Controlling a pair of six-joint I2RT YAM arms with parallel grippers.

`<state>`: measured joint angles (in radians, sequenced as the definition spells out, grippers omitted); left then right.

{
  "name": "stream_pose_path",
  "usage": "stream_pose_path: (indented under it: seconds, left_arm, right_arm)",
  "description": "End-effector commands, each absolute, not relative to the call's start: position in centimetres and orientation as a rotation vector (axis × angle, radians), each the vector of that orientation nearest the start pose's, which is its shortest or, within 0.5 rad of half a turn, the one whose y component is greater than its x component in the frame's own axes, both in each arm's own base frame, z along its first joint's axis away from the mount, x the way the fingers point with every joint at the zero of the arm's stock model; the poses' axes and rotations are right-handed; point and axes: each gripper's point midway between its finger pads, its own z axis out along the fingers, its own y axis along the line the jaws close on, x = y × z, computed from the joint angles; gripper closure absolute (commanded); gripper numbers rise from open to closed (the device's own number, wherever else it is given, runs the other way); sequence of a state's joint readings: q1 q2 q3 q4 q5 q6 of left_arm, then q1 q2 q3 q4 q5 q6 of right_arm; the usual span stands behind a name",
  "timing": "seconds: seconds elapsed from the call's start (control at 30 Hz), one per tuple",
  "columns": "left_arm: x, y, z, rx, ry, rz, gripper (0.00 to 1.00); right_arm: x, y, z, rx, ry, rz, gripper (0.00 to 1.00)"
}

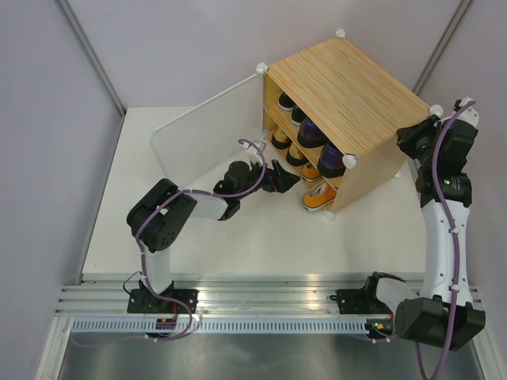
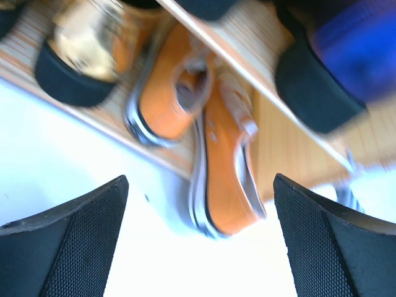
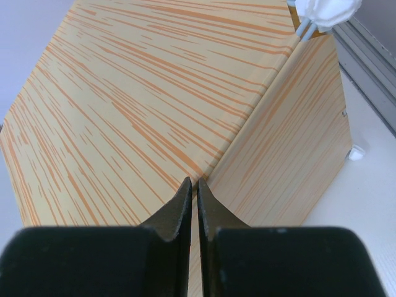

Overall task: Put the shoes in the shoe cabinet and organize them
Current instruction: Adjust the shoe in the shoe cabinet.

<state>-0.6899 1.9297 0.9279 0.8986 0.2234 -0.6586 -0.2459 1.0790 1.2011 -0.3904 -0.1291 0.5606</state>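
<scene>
The shoe cabinet (image 1: pixel 348 87) stands at the back right with its white door (image 1: pixel 206 138) swung open to the left. Black sneakers (image 1: pixel 287 102) and purple loafers (image 1: pixel 318 136) sit on the upper level. Gold pumps (image 1: pixel 281 142) and one orange sneaker (image 1: pixel 310 170) sit below. The other orange sneaker (image 1: pixel 318 198) pokes out of the opening onto the table. My left gripper (image 1: pixel 290 179) is open just in front of that orange sneaker (image 2: pixel 226 167), with nothing between its fingers (image 2: pixel 68 247). My right gripper (image 3: pixel 193 189) is shut at the cabinet's right upper edge (image 3: pixel 247 130).
The open door panel stands close behind the left forearm (image 1: pixel 226 198). A white corner knob (image 3: pixel 325 12) marks the cabinet's far corner. The white tabletop (image 1: pixel 238 245) lies in front of the cabinet, and a metal rail (image 1: pixel 261 297) runs along the near edge.
</scene>
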Motion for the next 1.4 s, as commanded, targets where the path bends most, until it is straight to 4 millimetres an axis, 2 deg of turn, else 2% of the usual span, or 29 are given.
stream_pose_path:
  seconds: [0.0,0.03,0.07,0.2,0.27,0.37,0.4,0.47,0.5,0.53,0.67,0.7,0.77,0.8,0.97,1.17,1.27,1.33,1.37]
  left_arm:
    - [32.7,-38.8,15.8,0.471,1.68,-1.277,0.0]
    - [31.9,-38.8,15.5,0.526,1.676,-1.28,0.0]
    - [30.3,-38.7,14.6,0.591,1.7,-1.316,0.07]
    - [27.2,-38.4,12.8,0.752,1.73,-1.336,0.24]
    - [25.5,-38.8,12.2,0.834,1.721,-1.349,0.25]
    - [24.2,-40.1,11.1,0.918,1.725,-1.327,0.21]
    - [24.4,-40.8,11.4,0.934,1.713,-1.304,0.18]
    - [24.6,-41.5,10.0,0.996,1.727,-1.214,0.15]
    - [25.4,-42.7,10.6,0.996,1.71,-1.153,0.15]
    - [25.9,-43.0,10.2,1.025,1.709,-1.096,0.15]
    - [27.9,-44.5,8.8,1.067,1.77,-0.958,0.16]
    - [28.2,-44.5,7.7,1.077,1.795,-0.936,0.19]
    - [28.6,-45.0,7.6,1.085,1.799,-0.932,0.21]
    - [28.6,-44.9,6.7,1.089,1.829,-0.922,0.25]
    - [28.4,-44.6,5.5,1.094,1.864,-0.912,0.31]
    - [28.0,-44.9,5.5,1.107,1.849,-0.938,0.34]
    - [27.9,-43.4,5.5,1.083,1.867,-0.884,0.35]
    - [27.8,-42.4,5.5,1.071,1.876,-0.848,0.39]
    - [27.8,-41.4,5.7,1.044,1.88,-0.834,0.44]
  right_arm:
    - [35.3,-2.3,32.8,0.591,1.783,0.414,0.91]
    - [35.2,-2.3,32.8,0.589,1.784,0.412,0.91]
    - [35.1,-2.2,32.9,0.584,1.782,0.414,0.91]
    - [35.0,-2.1,33.0,0.579,1.78,0.425,0.91]
    - [34.9,-2.0,33.1,0.578,1.78,0.425,0.91]
    - [34.9,-2.0,33.0,0.578,1.781,0.424,0.9]
    - [34.9,-2.0,33.0,0.576,1.78,0.423,0.9]
    - [34.9,-2.0,33.2,0.572,1.778,0.421,0.9]
    - [34.9,-2.1,33.1,0.574,1.781,0.419,0.9]
    - [34.9,-2.1,33.1,0.574,1.779,0.418,0.9]
    - [34.8,-2.2,33.1,0.572,1.779,0.409,0.9]
    - [34.8,-2.2,33.2,0.571,1.778,0.41,0.9]
    - [34.9,-2.2,33.2,0.574,1.778,0.406,0.89]
    - [34.9,-2.3,33.2,0.576,1.778,0.404,0.9]
    - [34.9,-2.4,33.1,0.579,1.778,0.397,0.89]
    - [35.1,-2.5,32.8,0.58,1.785,0.391,0.9]
    - [35.1,-2.5,33.0,0.577,1.781,0.39,0.9]
    - [35.1,-2.5,33.0,0.58,1.781,0.392,0.9]
    - [35.1,-2.6,33.0,0.58,1.782,0.389,0.89]
